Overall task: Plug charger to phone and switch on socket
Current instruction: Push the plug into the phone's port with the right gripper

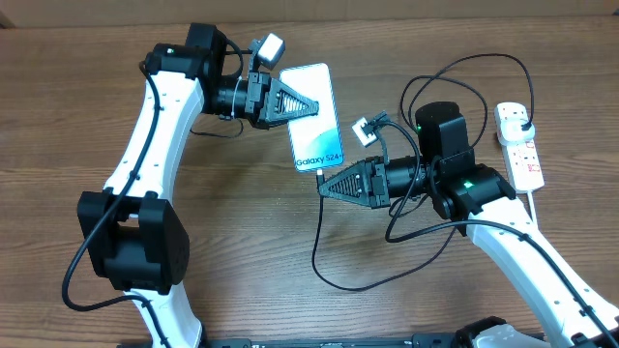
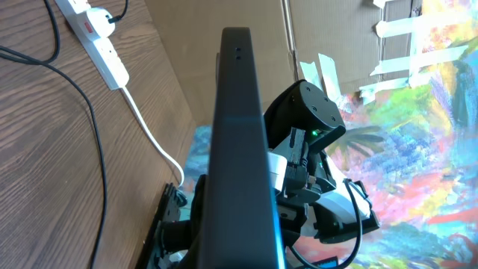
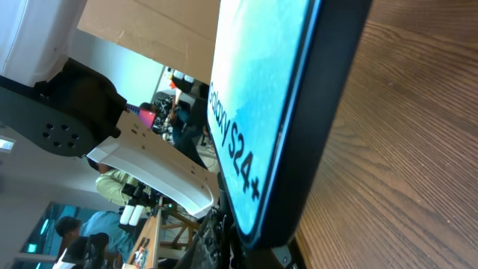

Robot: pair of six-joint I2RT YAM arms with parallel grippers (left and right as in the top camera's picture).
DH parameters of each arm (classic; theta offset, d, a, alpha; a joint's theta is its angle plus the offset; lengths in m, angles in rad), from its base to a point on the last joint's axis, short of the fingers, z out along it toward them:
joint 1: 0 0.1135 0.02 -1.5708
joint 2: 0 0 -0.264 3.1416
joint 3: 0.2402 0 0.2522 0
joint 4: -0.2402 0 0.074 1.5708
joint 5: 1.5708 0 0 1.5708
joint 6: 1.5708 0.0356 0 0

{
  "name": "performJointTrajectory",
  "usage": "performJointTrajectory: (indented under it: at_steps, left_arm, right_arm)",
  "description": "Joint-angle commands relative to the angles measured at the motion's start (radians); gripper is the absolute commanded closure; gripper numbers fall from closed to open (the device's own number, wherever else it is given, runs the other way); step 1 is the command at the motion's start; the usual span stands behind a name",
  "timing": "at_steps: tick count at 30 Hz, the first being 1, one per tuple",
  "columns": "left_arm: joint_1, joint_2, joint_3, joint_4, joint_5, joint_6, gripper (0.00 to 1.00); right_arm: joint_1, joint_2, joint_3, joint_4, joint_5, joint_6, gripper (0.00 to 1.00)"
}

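The phone [image 1: 316,121] is lifted off the table, its light blue screen reading "Galaxy S24+". My left gripper [image 1: 306,103] is shut on its middle. In the left wrist view the phone [image 2: 239,142] shows edge-on and dark, running out from my jaws [image 2: 239,258]. My right gripper [image 1: 330,184] is shut at the phone's near end, where the charger's thin black cable [image 1: 318,237] begins. The connector tip shows at the phone's near edge. The right wrist view shows the screen [image 3: 254,104] just above my jaws [image 3: 265,250]. The charger's white plug [image 1: 522,120] sits in the white socket strip [image 1: 523,155].
The black cable loops over the wooden table [image 1: 242,251] below and behind my right arm. The strip's thick white cord [image 1: 544,215] runs toward the front right. The strip [image 2: 101,45] and cord [image 2: 149,134] also show in the left wrist view.
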Motion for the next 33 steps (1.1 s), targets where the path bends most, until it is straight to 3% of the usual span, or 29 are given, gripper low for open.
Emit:
performJointTrajectory:
  at_steps: [1,33]
  left_arm:
    - [-0.008,-0.003,0.001,-0.003,0.041,0.004,0.96]
    - [-0.008,-0.003,0.001,-0.012,0.037,0.012,0.96]
  right_arm:
    - [-0.002,-0.002,-0.002,0.005,0.013,-0.003,0.96]
    - [-0.003,-0.002,-0.002,0.026,0.019,0.007,0.96]
